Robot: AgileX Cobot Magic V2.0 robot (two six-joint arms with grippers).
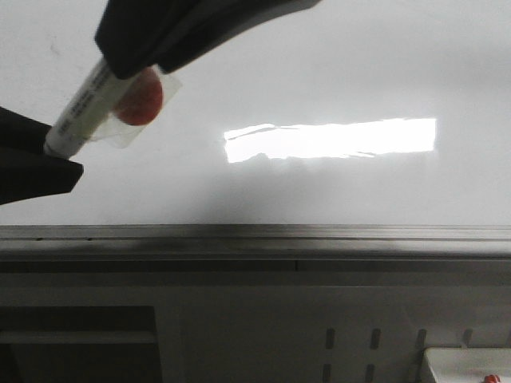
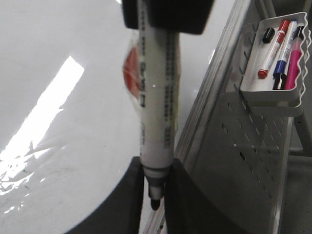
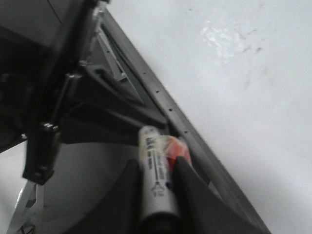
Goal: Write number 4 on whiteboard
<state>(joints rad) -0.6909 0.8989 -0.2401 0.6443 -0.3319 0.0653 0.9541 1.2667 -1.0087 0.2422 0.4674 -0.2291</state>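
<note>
Whiteboard (image 1: 319, 72) fills pretty much the whole upper part of the front view: glossy white, with a bright rectangular glare (image 1: 331, 140) running from dead centre out toward 3 o'clock. A grey metal rail (image 1: 255, 235) runs along the board's lower edge. Below that is pale panelling with slots, and the corner of a white tray (image 1: 467, 363) peeks in at 5 o'clock.

All the action is up around 10 o'clock. A white-barrelled marker (image 1: 84, 108) with black print on it sits in front of the board, slanted so its upper end points to about 1 o'clock and its lower end to 7. The right gripper (image 1: 128, 68) comes in from 11 o'clock and is clamped on the upper part of the barrel. A red tag (image 1: 140, 100) in clear tape sticks out just beside that grip. The left gripper (image 1: 49, 148) reaches in from 9 o'clock, and its two dark fingers pinch the marker's lower end.

The left wrist view backs that up: the fingers are closed on either side of the barrel just behind the bare black tip (image 2: 155, 200). I can't tell if the tip touches the board. The same view shows the tray hanging on a perforated panel (image 2: 243, 146), with a few coloured pens (image 2: 275, 44) in it. The right wrist view is blurry, but the barrel sits tight between its fingers.
</note>
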